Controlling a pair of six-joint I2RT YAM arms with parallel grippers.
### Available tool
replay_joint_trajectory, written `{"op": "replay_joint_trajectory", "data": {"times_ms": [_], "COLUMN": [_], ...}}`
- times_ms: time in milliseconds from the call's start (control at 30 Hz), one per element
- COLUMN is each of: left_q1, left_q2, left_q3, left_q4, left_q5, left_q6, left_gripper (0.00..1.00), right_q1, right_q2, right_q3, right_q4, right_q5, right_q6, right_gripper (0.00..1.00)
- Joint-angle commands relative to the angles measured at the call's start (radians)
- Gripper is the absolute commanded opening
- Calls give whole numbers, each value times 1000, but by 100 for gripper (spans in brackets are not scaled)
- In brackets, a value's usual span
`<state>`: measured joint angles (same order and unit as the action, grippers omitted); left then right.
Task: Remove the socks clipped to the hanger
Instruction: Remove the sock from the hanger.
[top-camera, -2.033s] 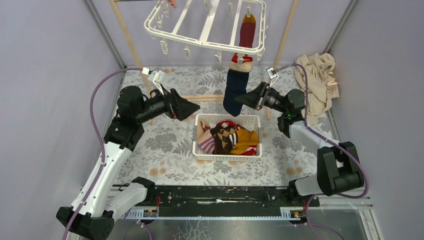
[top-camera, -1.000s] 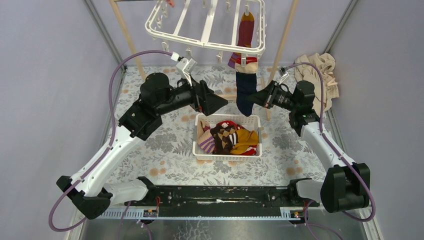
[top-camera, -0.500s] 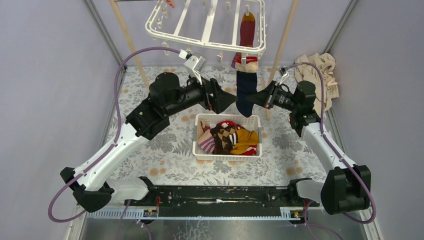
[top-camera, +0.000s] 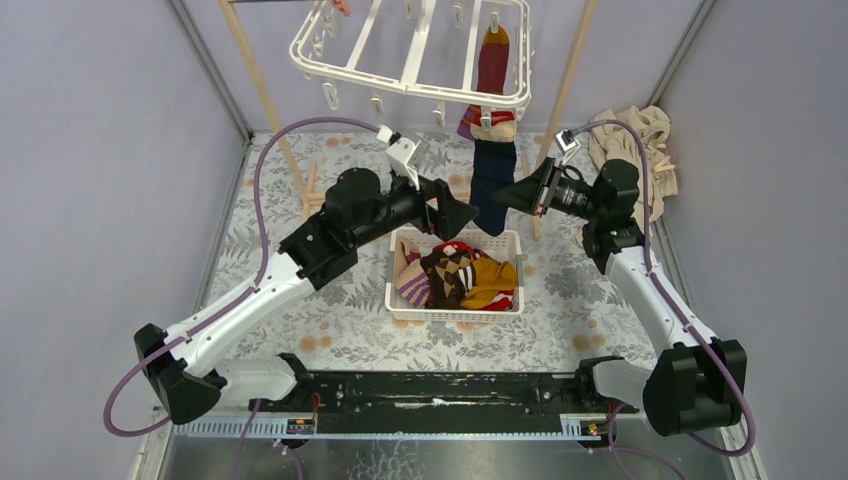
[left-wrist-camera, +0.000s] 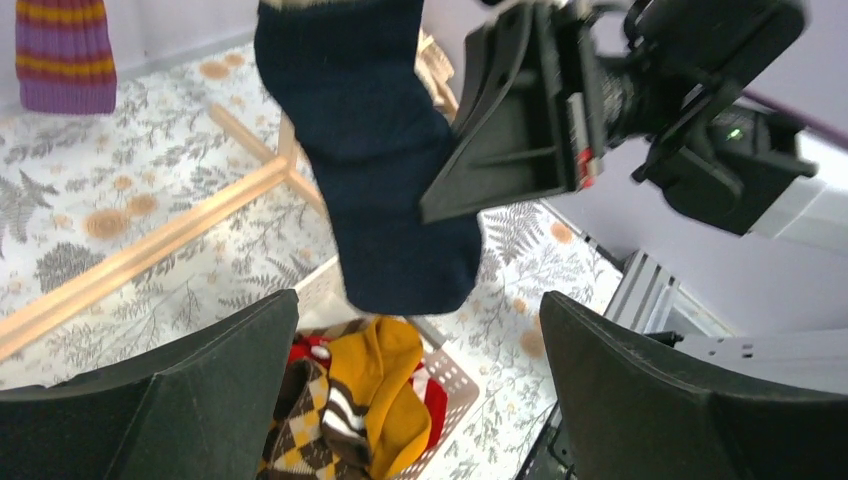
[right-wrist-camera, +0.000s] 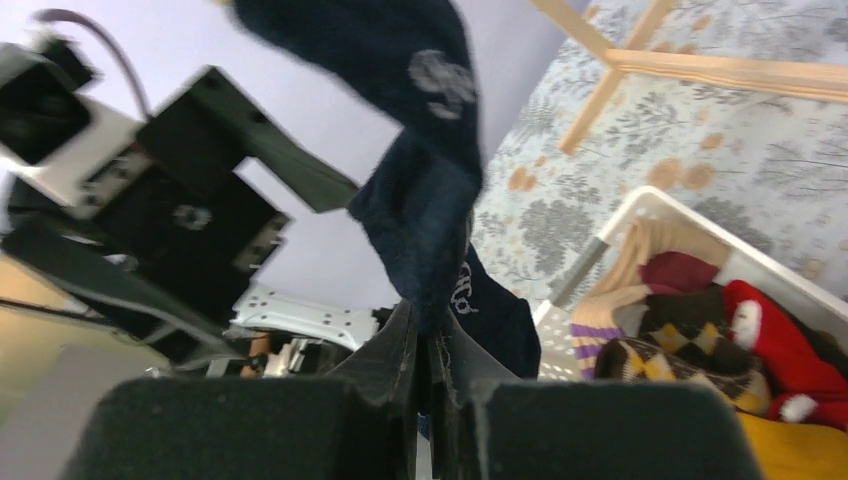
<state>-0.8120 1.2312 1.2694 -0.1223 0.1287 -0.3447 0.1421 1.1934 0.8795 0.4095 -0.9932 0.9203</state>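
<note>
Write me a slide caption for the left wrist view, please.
Open left gripper faces the hanging navy sock, pinched by the right gripper, above the sock basket.

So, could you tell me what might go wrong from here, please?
1. The right pincer is shut on the navy sock, which looks still clipped; a pull may drag the hanger rather than free the sock.
2. The open left pincer sits close beside the same sock, so the pincers may collide.
3. The sock hangs near the basket's far rim and could drop outside.
</note>
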Motion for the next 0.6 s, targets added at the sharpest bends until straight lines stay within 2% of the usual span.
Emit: {"op": "replay_joint_trajectory", "data": {"times_ms": [0,233,533,567], "left_q1": [-6,-6,-5,-4], "left_q2": [-62,-131,-116,-113], "left_q3": [-97,-262,-289,-287], "left_q4": [117,263,356,361], "left_q5": [-22,9,76,87], "left_q6": [-9,-51,-65,-67], "left_gripper": [99,99,98,96], "right_q1": [33,143,201,203], "right_q2": [-38,-52,-49,-49], "right_q3": [19,5,-5,-5], "right_q4": [201,248,272,266], "right_q5": [-69,-32,8,12], "right_q6": [174,230,248,244], "right_gripper": [0,0,0,0]}}
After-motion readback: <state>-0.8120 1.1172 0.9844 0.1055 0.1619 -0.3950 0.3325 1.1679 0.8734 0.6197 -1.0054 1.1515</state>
